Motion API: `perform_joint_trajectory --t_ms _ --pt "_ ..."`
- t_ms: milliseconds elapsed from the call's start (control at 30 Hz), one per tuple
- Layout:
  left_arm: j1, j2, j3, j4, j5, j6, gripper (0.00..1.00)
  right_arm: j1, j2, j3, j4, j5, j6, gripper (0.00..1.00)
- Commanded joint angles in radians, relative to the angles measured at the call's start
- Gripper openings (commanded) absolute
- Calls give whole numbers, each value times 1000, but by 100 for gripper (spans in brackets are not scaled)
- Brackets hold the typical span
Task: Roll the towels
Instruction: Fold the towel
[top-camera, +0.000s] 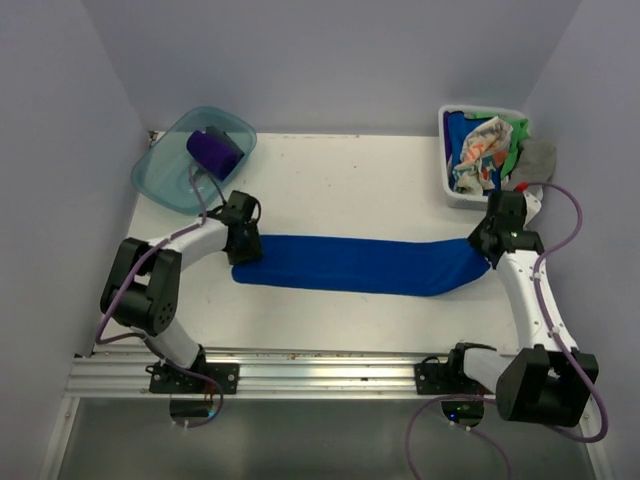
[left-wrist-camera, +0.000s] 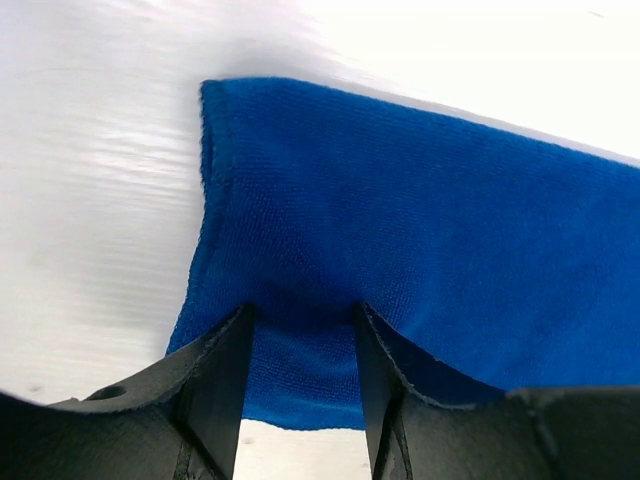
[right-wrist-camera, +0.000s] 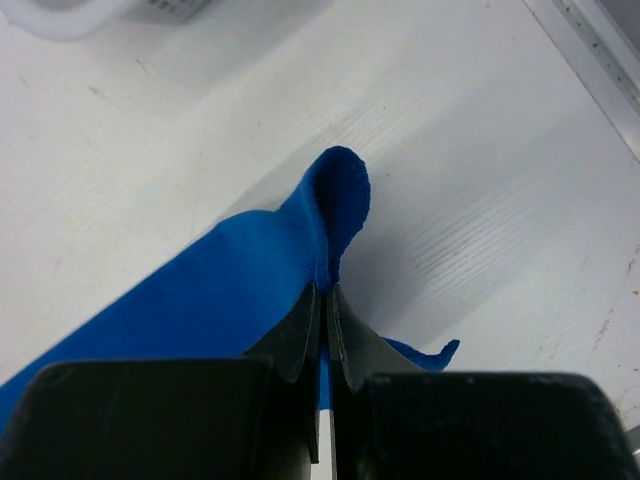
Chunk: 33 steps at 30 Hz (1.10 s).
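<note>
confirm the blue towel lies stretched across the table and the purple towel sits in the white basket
Wrong container: the purple towel sits in the teal tub, as the top view shows. The blue towel does lie stretched across the table.

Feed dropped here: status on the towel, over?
Right gripper shut on right end of blue towel. Left gripper open, over its left end. Nothing in the way.

The blue towel (top-camera: 360, 265) is soft, matt cloth with a fine looped nap and a stitched hem. The bench (top-camera: 340, 180) under it is smooth and white, with a faint grain and a dull sheen. At its far left corner the tub (top-camera: 160, 180) is glossy translucent plastic. The near-edge rail (top-camera: 320, 365) is brushed metal.
</note>
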Motion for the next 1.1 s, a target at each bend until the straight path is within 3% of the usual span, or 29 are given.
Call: perform_joint_trajectory --t_ms 0,300,500,667,1067 --pt "-86 86 -21 49 137 -75 48 18 -50 106 -72 18 -22 0" --pt "-102 -18 97 -121 33 0 50 248 -50 228 -126 27 41 0" --pt "50 -93 77 -146 45 65 50 414 -6 257 -94 27 93 0" --pt "139 -80 31 -136 25 91 50 585 86 295 -50 61 128 0" --pt "138 -51 -56 -48 134 56 49 892 420 519 49 79 132 0"
